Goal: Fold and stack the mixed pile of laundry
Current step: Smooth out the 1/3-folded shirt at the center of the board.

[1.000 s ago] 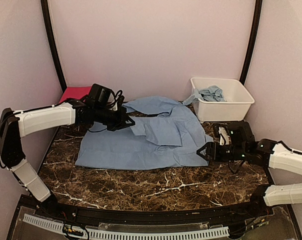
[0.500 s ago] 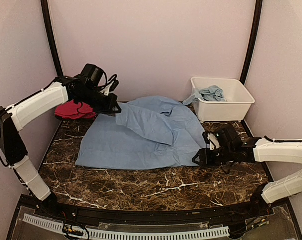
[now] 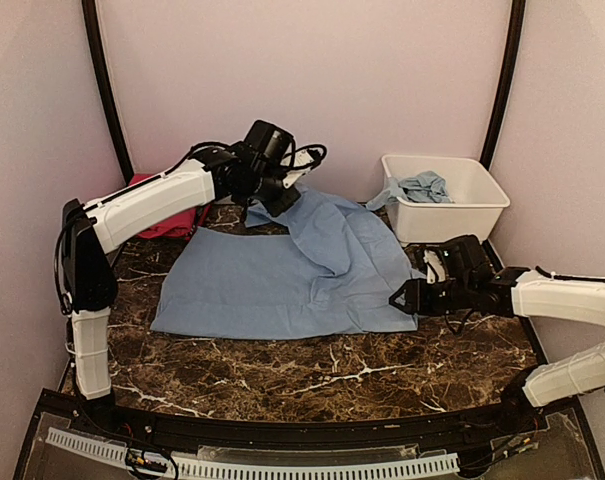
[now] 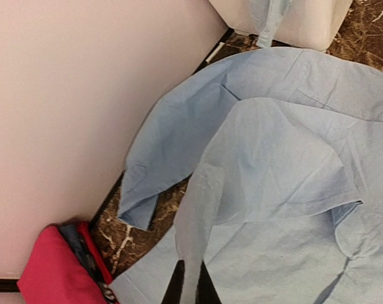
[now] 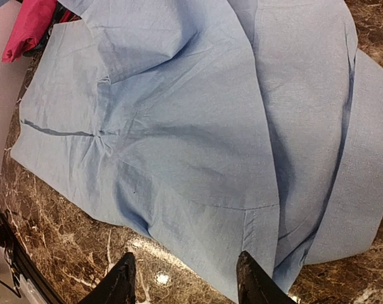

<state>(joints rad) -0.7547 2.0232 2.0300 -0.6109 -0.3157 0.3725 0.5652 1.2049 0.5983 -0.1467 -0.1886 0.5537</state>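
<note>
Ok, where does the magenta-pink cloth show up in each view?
Top external: magenta-pink cloth far left, partly hidden by the left arm.
Left wrist: magenta-pink cloth bottom-left.
Right wrist: magenta-pink cloth top-left.
Shared landmark: pale blue garment, spread beside it in all three.

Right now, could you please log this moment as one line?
left hand: shut on blue garment | right hand: open at its near-right corner | stage: folding

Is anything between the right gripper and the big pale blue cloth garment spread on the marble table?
Nothing visible. The right gripper is open at the pale blue cloth garment's right edge.
</note>
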